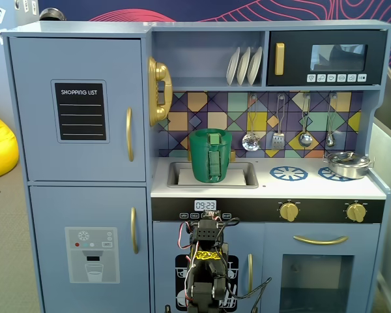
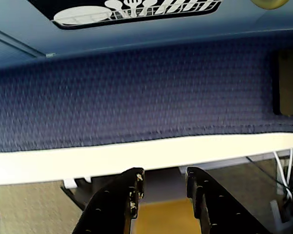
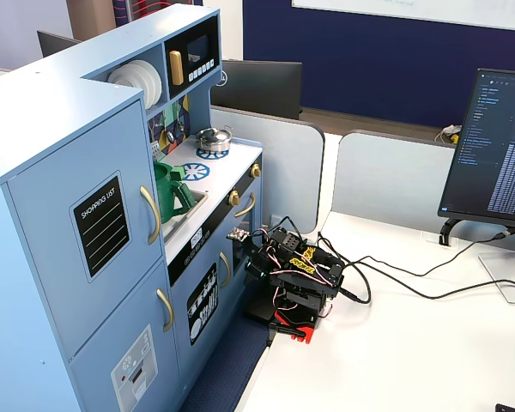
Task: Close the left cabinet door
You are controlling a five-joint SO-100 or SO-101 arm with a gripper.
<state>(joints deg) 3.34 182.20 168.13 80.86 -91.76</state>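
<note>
The arm (image 3: 293, 276) is black with yellow markings, red and white cables, and seemingly dark, screw-studded fingers (image 2: 118, 204).

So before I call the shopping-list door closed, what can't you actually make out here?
- Light-blue shopping-list door: looks flush in both fixed views; its hinge edge and latch are not visible.
- Wrist view: door out of frame; it shows the dark mat and the black gripper, jaws apart.
- Arm base: cut off by the bottom edge in a fixed view.

Office or lab, desk partitions (image 3: 395, 184), computer monitor (image 3: 493, 150), toy kitchen (image 3: 86, 197) beside white desk (image 3: 412, 343)
</note>
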